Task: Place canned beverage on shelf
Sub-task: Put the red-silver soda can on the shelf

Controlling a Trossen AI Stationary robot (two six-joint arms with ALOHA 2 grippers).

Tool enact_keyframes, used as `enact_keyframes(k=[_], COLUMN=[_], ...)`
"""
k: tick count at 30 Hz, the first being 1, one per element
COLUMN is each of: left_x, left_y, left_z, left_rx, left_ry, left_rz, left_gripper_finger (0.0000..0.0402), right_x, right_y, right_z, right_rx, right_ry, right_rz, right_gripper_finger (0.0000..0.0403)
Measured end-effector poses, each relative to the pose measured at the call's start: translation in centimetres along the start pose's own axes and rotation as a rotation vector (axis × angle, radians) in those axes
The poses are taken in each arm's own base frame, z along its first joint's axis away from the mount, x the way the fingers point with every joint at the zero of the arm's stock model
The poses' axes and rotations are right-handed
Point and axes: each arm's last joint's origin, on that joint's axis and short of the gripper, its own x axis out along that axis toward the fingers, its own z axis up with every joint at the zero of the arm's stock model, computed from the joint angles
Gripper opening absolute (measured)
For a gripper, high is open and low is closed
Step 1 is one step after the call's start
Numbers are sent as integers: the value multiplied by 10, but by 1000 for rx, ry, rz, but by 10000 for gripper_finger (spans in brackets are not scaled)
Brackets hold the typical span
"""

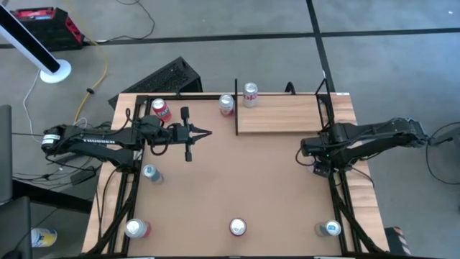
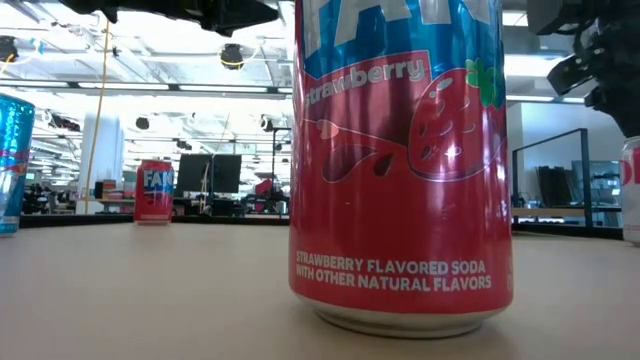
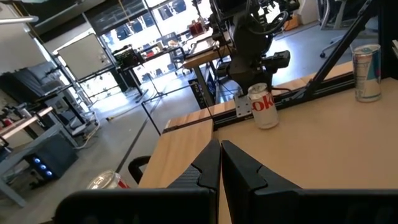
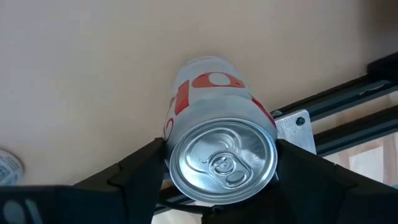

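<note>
1. Table (image 1: 237,180): brown top. Black rails run along its left and right edges. Open tabletop lies between the two grippers and forward of the shelf.

2. Shelf (image 1: 280,115): pale wood plank at the table's rear right, with a thin black post at each end. One shelf can (image 1: 249,93) stands upright at its left rear corner. The rest of the plank shows bare wood.

3. Left gripper (image 1: 201,133): over the rear left of the table, pointing toward the centre. Its fingers (image 3: 208,165) are pressed together and hold nothing.

4. Right gripper (image 4: 219,149): at the table's right edge, just forward of the shelf's right end. Its jaws stand wide, one on each side of the can (image 4: 221,155) and close against it. Firm contact cannot be confirmed.

5. Can: upright on the tabletop, just beside the right rail (image 4: 348,106) and off the shelf. Silver body with red lettering; the top is sealed, with the pull tab flat.

6. Other cans:
- Silver can (image 1: 226,104), just left of the shelf's left post.
- Red can (image 1: 161,109), rear left, near the left arm.
- Blue can (image 1: 150,173), near the left edge.
- Three cans near the front edge: left (image 1: 135,229), right (image 1: 330,229), and the strawberry can (image 1: 237,227) between them, well apart from each other.
</note>
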Motion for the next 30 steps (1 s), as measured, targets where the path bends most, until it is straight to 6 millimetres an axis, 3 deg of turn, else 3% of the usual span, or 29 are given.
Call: enact_keyframes(k=[15, 30], left_x=[0, 0], left_y=[0, 1], left_z=[1, 2], left_rx=[7, 6], left_ry=[-12, -17], left_rz=[5, 7], left_gripper_finger=[0, 0], right_x=[-24, -13], right_y=[0, 3], right_z=[12, 82], right_rx=[-168, -432], right_ry=[-182, -279], right_rz=[-45, -80], right_gripper_finger=[289, 290])
